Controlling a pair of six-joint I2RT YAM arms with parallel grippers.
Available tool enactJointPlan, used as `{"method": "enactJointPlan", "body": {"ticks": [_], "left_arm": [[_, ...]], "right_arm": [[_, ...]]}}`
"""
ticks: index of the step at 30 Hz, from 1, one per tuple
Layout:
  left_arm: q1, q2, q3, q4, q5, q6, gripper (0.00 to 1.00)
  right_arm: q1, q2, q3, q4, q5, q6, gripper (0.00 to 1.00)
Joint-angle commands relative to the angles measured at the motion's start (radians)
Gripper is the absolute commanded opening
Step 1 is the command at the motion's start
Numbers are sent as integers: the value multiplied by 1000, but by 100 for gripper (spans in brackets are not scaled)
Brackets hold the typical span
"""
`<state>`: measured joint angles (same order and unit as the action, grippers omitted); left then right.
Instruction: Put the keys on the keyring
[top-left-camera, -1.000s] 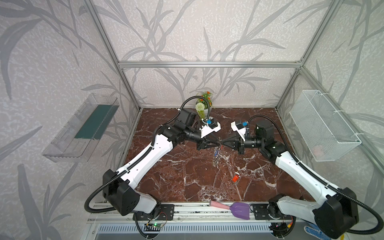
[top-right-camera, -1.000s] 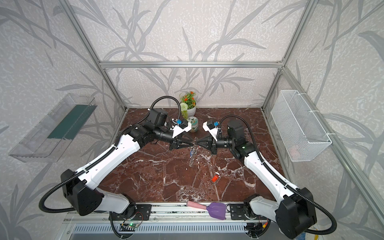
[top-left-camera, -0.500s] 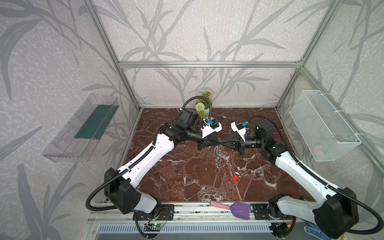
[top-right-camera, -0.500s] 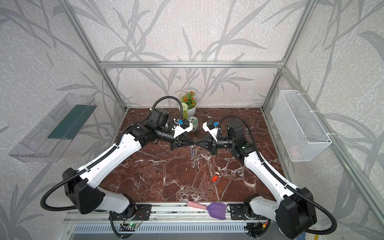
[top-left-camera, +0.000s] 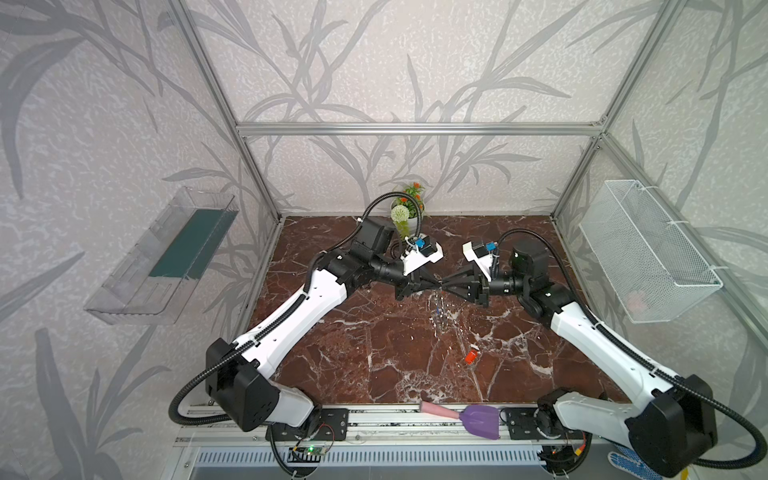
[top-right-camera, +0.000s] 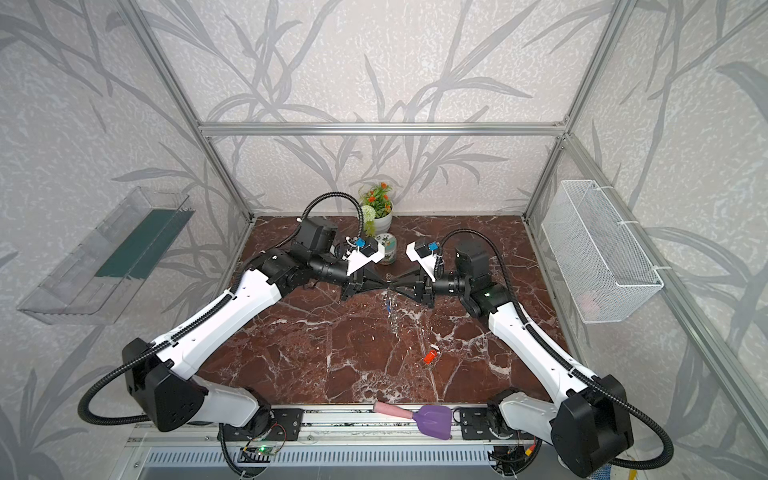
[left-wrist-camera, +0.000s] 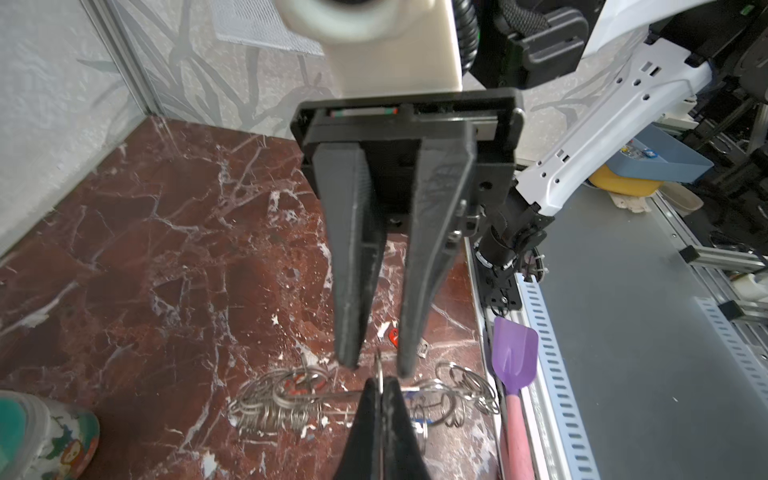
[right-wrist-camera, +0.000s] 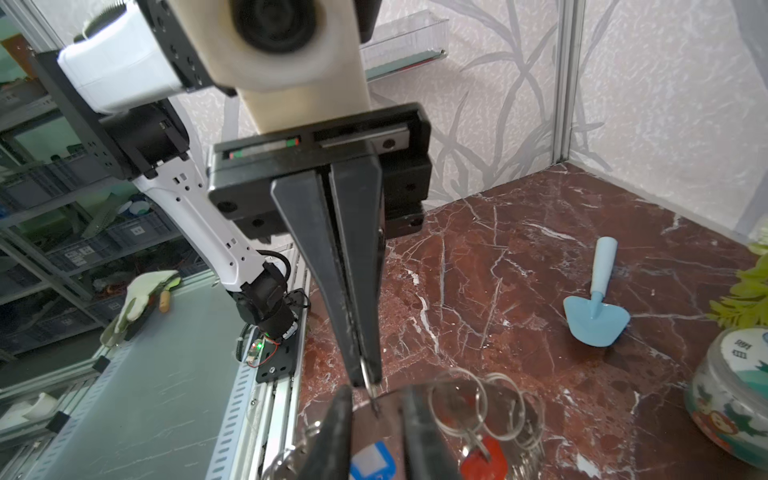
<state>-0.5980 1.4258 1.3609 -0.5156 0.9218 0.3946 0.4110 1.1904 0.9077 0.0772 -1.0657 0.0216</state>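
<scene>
My two grippers meet tip to tip above the middle of the marble floor. The left gripper (left-wrist-camera: 379, 384) (top-left-camera: 432, 285) is shut on one small split ring at the edge of the keyring (left-wrist-camera: 282, 399) (top-left-camera: 441, 306), which hangs below the tips. The right gripper (right-wrist-camera: 376, 401) (top-left-camera: 449, 286) stands open, one finger on each side of that ring edge, not pinching it. A blue key (right-wrist-camera: 370, 461) (top-right-camera: 388, 308) hangs among the rings. A red-orange key (top-left-camera: 471, 356) (top-right-camera: 430, 356) lies on the floor nearer the front.
A patterned cup (top-right-camera: 385, 248) and a flower pot (top-left-camera: 405, 212) stand at the back. A light blue trowel (right-wrist-camera: 598, 316) lies on the floor, and a purple trowel (top-left-camera: 478, 419) rests on the front rail. A wire basket (top-left-camera: 648, 253) hangs on the right wall and a clear shelf (top-left-camera: 166, 257) on the left.
The left gripper has come in and closed on the keyring's ring. The right gripper, shut on it before, has opened its jaws. The keyring still hangs between the tips.
</scene>
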Motion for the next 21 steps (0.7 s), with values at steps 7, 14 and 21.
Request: {"method": "enactJointPlan", "body": {"ticks": [7, 14, 21], "left_arm": [[-10, -152, -249, 590, -54, -365, 0], [-48, -209, -397, 893, -148, -530, 0], [-106, -189, -481, 1131, -250, -649, 0]], "right_arm": [[-114, -74, -98, 410, -53, 352, 43], [-118, -72, -104, 418, -45, 391, 44], [-118, -35, -113, 554, -87, 491, 44]]}}
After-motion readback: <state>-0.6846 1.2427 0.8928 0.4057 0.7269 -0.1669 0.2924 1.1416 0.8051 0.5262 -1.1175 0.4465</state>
